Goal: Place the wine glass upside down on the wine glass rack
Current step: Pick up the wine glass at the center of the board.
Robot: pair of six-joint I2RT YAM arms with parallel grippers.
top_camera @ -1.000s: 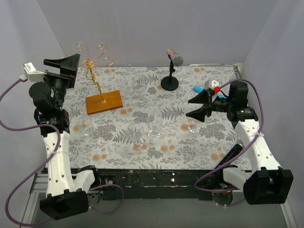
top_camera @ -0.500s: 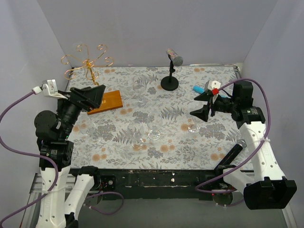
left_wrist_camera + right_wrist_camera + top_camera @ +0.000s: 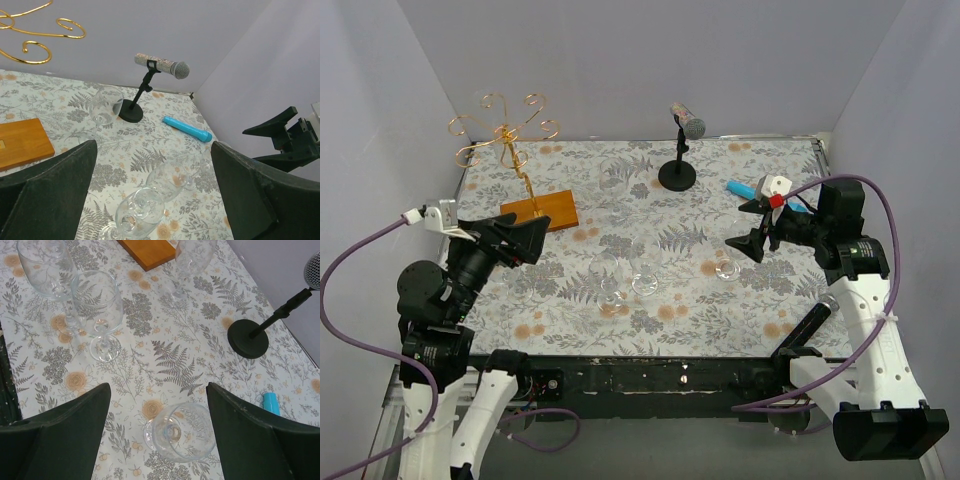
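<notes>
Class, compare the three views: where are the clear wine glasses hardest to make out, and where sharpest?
Top external: the wine glasses almost vanish into the floral tablecloth under flat light. Right wrist: sharpest, rims and stems clear. Left wrist: clear, though the pattern shows through the bowls.

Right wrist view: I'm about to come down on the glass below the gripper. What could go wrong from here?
1. The wine glass sits nearer one finger of the open right gripper; closing could tip it.
2. Neighbouring glasses stand between it and the wine glass rack; a low carry might knock them.
3. The rack's curled arms are thin wire, so hooking the foot may miss.
</notes>
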